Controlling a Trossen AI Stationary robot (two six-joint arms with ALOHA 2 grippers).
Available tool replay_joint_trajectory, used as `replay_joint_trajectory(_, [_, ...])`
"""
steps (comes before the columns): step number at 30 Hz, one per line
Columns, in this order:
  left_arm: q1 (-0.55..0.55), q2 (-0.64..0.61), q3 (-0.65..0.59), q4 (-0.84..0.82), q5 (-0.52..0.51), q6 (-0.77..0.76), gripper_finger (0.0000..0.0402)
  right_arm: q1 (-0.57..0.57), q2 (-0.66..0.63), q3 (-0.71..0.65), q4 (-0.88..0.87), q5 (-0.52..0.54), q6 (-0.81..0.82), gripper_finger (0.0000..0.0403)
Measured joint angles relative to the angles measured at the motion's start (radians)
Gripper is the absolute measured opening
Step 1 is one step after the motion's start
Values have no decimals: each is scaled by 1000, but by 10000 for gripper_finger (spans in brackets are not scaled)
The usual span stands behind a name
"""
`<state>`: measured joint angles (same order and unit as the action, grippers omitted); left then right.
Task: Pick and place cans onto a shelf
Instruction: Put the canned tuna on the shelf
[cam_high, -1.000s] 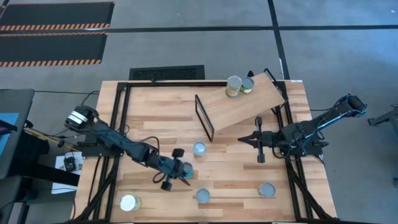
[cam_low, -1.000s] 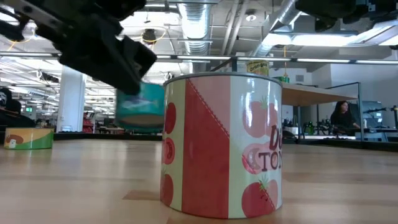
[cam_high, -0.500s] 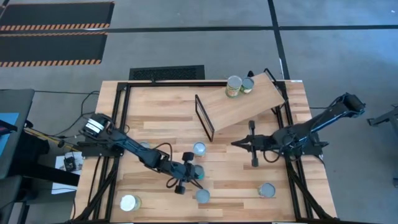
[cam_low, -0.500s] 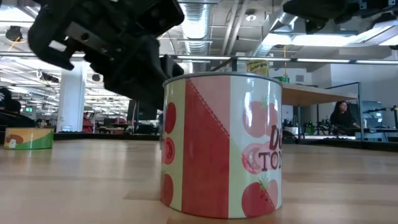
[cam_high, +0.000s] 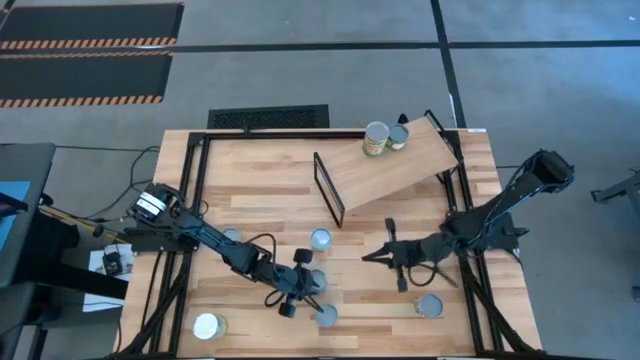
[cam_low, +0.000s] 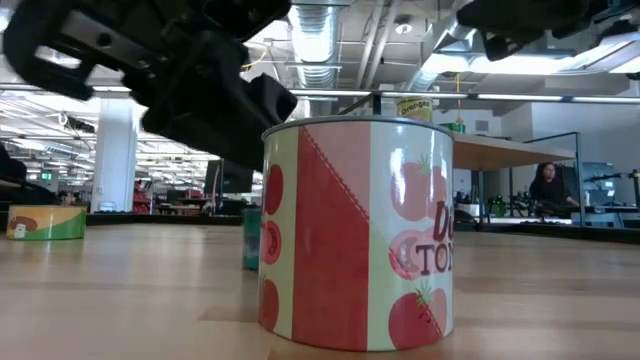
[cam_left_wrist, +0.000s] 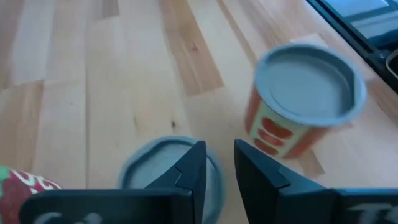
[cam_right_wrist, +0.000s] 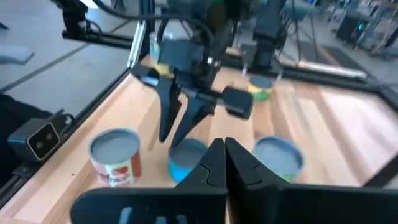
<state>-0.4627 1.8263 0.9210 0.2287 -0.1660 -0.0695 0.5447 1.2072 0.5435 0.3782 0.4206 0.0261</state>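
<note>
**Risk: left gripper knocks the teal can over**

Left gripper, jaws narrowly apart, is at rim of teal can upright on tabletop, well short of shelf. Tomato can just beside; collision likely. Right gripper closed, empty.

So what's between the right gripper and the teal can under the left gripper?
Nothing but bare tabletop. The high view shows the right gripper, shut, pointing toward the teal can across plain wood.

Eight cans, one shelf, two arms.
Two cans up on the shelf; six on the tabletop.
</note>
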Motion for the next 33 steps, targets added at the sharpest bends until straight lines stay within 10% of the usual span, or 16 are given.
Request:
replay_joint_trajectory(8, [-47,-137,-118,56,-10,-71,9,-12,258,99,2,-34,64,6])
replay_joint_trajectory(18, [-27,-301,-451,557,16,-110,6,-95,529,330,-42,-275,-12,13])
replay_joint_trajectory(33, [31,-342,-556,616,-30,-95,6,-179,698,542,-331,-373,-204,152])
